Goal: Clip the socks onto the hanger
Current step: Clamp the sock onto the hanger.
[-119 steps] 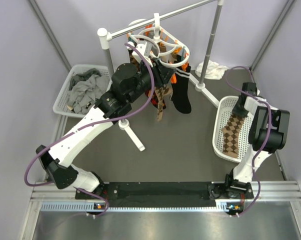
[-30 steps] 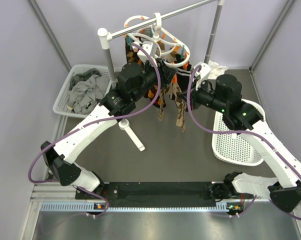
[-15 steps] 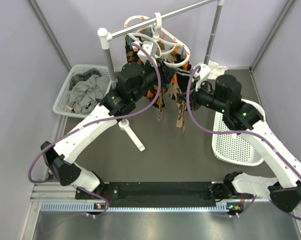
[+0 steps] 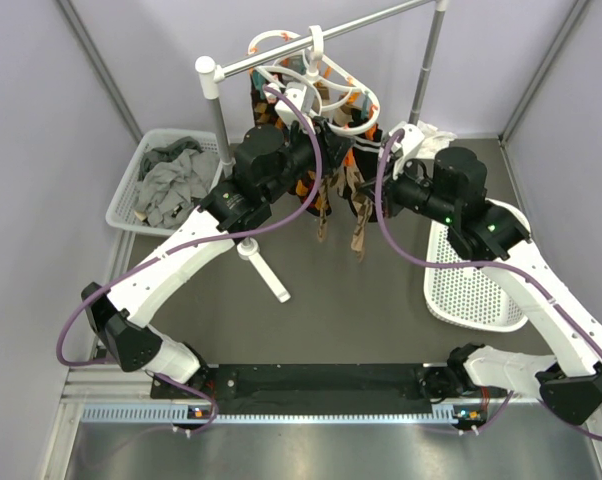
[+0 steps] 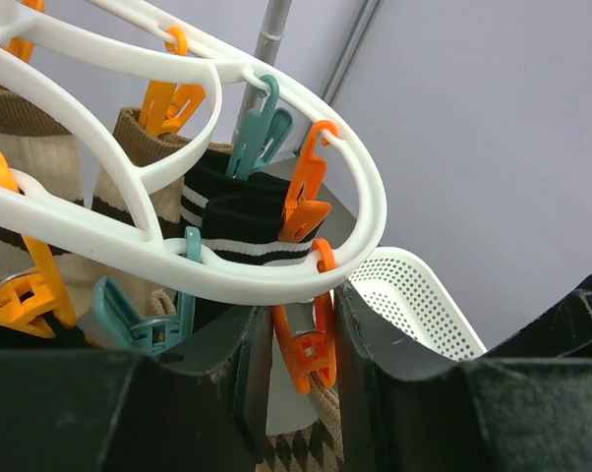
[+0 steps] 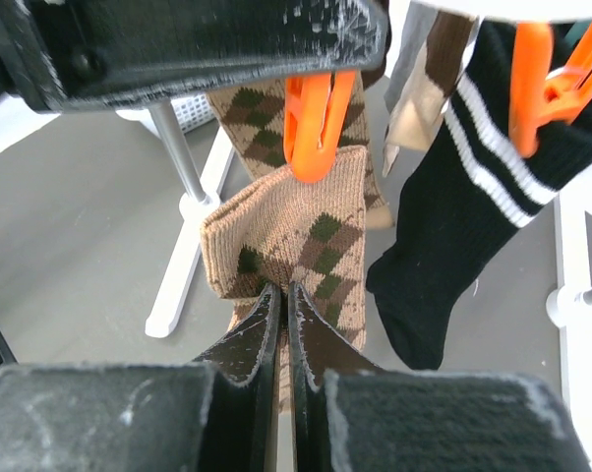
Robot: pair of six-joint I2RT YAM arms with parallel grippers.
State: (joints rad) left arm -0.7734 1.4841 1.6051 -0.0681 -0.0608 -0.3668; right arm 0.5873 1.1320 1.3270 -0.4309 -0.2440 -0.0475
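The white oval hanger (image 4: 326, 88) hangs from the rail, with several argyle socks clipped under it. In the left wrist view its ring (image 5: 276, 277) crosses just above my left gripper (image 5: 294, 315). The jaws stand either side of an orange clip (image 5: 309, 349), squeezing it. That clip (image 6: 311, 128) is held open at the top edge of a tan argyle sock (image 6: 311, 221). My right gripper (image 6: 285, 290) is shut on a fold of this sock from below. In the top view the sock (image 4: 359, 228) hangs between my left gripper (image 4: 321, 148) and my right gripper (image 4: 383, 195).
A black sock with white stripes (image 6: 453, 226) hangs right beside the held sock. The rail stand's post (image 4: 217, 110) and foot (image 4: 268, 272) are under the hanger. A basket of grey socks (image 4: 131, 195) sits at left, a white basket (image 4: 461, 295) at right.
Four seconds ago my right gripper was at the right basket with the sock; it now holds the sock under the hanger. Over the last second my right gripper has moved a little.
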